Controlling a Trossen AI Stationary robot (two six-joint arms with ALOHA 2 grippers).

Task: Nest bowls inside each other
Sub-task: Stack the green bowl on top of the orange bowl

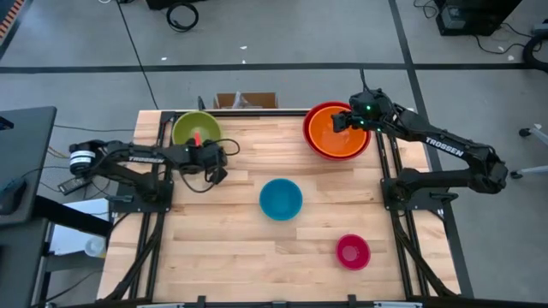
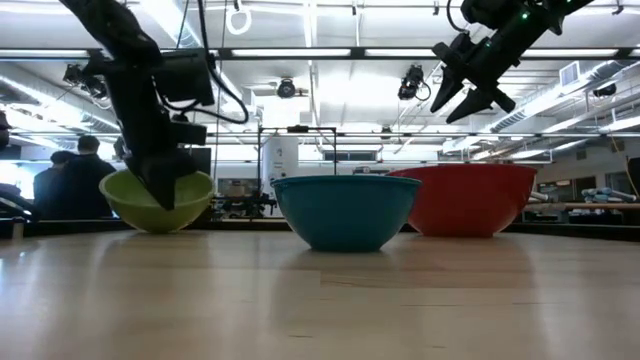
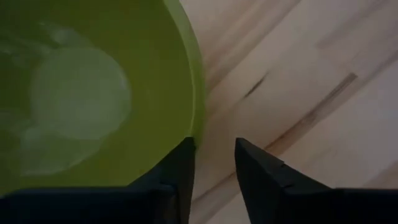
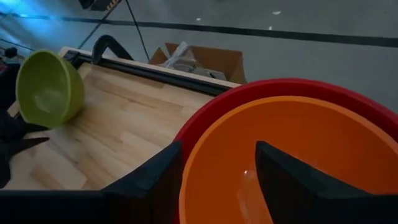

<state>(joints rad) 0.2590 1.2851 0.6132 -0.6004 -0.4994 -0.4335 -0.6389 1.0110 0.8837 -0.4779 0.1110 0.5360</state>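
A green bowl stands on its base at the table's far left. My left gripper is low at the bowl's near-right rim, fingers apart, with wood showing between them. An orange bowl sits nested in a red bowl at the far right. My right gripper hangs open well above them. A blue bowl stands mid-table and a small pink bowl near the front right. My left gripper comes slanting down at the green bowl's rim; one finger lies over the rim's inner side and the other over the table outside it. Whether either finger touches the bowl, I cannot tell.
An open cardboard box sits just past the table's far edge. Bare wood lies between the green and blue bowls and along the near edge. People stand in the room beyond the table's left.
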